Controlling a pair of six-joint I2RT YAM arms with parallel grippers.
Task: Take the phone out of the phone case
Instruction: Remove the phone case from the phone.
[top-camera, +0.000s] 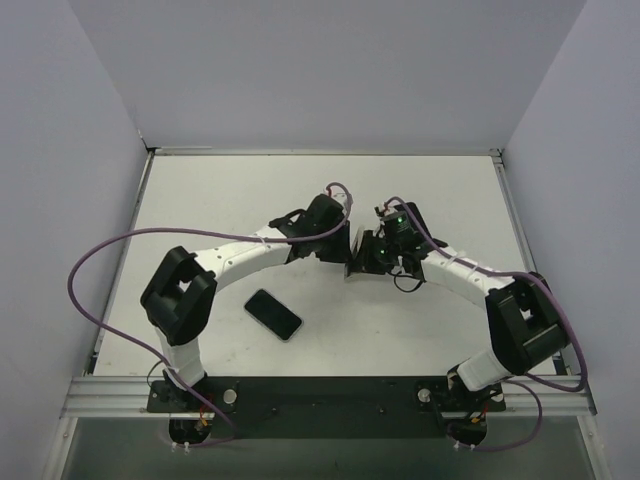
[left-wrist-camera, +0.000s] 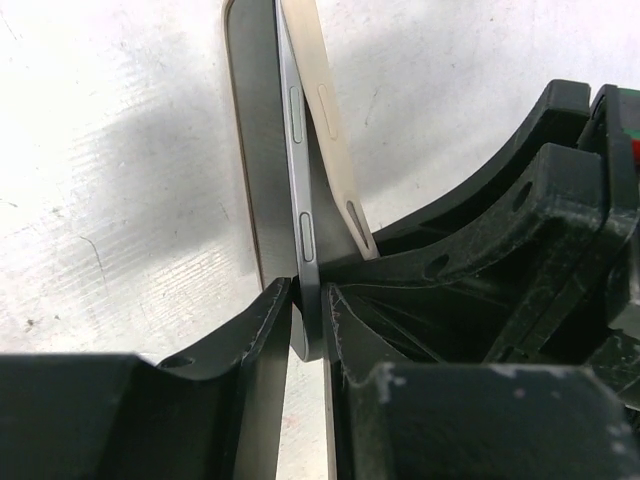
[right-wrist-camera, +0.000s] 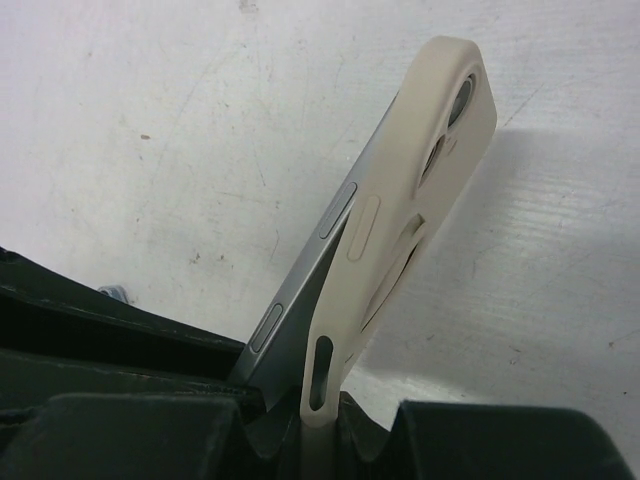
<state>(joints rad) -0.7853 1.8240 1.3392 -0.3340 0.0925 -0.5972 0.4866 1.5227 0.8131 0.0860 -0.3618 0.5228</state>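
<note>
Pale tabletop (left-wrist-camera: 100, 150); black fingers (left-wrist-camera: 250, 345) hide lower ends of phone (left-wrist-camera: 297, 150) and case (right-wrist-camera: 420, 180).

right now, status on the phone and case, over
Left tool shut on phone. Right tool shut on case, partly peeled off. Second phone lying apart on table.

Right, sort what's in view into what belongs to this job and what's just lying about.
Job in hand:
- phone, grey edge clamped in the left gripper
- beige case, partly peeled off it, pinched by the right gripper

Lying about:
- second phone, dark, flat on the table beside the left arm
</note>
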